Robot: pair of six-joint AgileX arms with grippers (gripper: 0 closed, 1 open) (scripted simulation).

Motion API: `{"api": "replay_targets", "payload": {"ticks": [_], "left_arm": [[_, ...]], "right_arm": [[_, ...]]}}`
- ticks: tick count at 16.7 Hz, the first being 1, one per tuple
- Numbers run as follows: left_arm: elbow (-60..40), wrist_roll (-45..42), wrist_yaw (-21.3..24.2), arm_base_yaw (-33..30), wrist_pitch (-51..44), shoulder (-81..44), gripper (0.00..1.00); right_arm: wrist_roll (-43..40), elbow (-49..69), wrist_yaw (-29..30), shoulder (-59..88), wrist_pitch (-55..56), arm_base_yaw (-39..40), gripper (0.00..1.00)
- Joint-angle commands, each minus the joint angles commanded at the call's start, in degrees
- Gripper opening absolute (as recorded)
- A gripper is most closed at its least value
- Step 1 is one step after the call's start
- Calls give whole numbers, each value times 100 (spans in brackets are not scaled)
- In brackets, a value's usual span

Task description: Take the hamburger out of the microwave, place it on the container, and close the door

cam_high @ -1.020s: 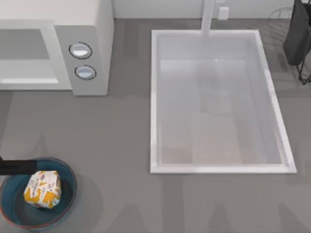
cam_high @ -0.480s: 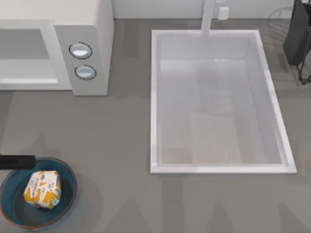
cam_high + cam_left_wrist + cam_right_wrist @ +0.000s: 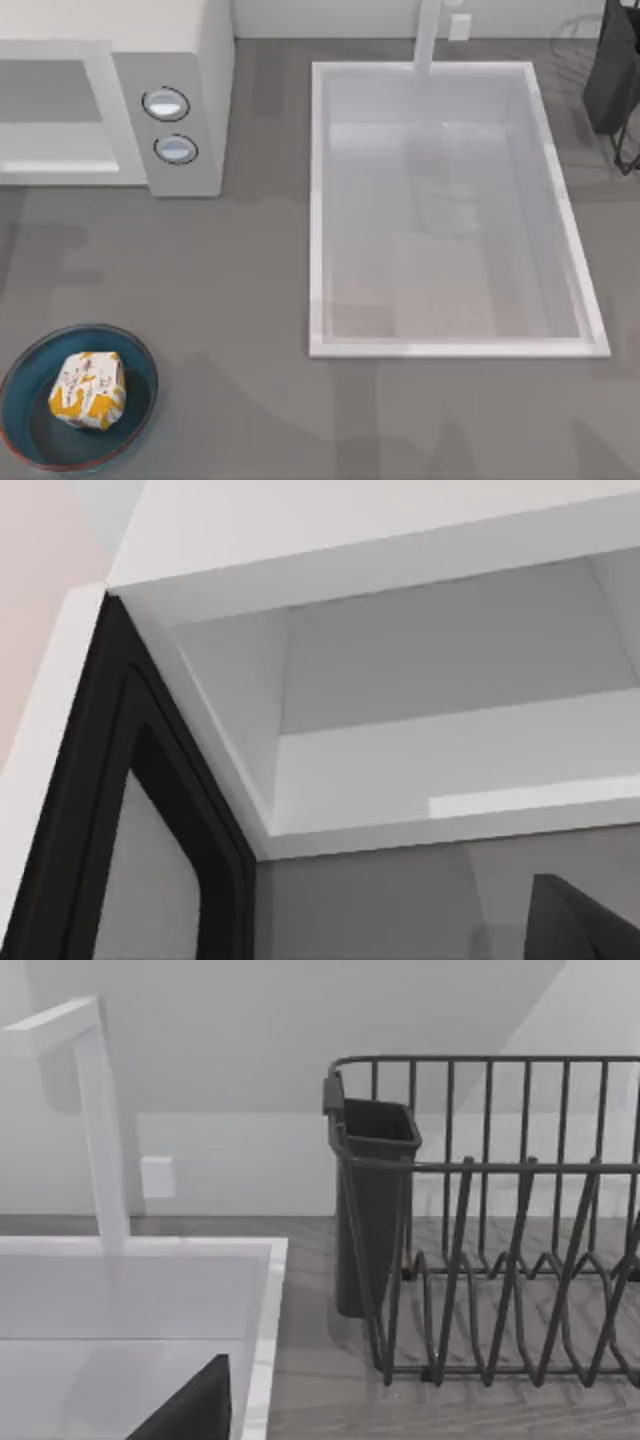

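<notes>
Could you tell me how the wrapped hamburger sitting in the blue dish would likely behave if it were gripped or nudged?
The hamburger looks like a rounded bundle in creased paper, so it would probably give under a squeeze rather than stay stiff. Its wrapper may slip a little between fingers. It rests well inside the container, whose raised rim would likely stop it sliding out if nudged; it seems too squat to roll far.

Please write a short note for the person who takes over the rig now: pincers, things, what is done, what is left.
Left pincer: near the microwave, facing the open cavity and the door; finger state unclear.
Right pincer: parked by the dish rack beyond the sink.
Done: the hamburger lies in the container, on the table's front left.
Left: swing the door shut.
</notes>
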State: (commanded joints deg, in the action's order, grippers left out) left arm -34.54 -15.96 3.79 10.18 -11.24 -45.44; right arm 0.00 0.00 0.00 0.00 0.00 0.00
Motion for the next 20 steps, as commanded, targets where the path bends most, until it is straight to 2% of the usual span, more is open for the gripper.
{"api": "replay_targets", "payload": {"ticks": [6,11,15,20], "left_arm": [[-2610,-1644,1877,2641,-1633,-2809,0],[-3962,-2919,2954,4283,-2659,-4588,0],[-4221,-3556,3404,4885,-3112,-5238,0],[-4229,-3623,3443,4935,-3158,-5287,0]], "right_arm": [[0,0,0,0,0,0,100],[0,0,0,0,0,0,100],[0,0,0,0,0,0,100],[0,0,0,0,0,0,100]]}}
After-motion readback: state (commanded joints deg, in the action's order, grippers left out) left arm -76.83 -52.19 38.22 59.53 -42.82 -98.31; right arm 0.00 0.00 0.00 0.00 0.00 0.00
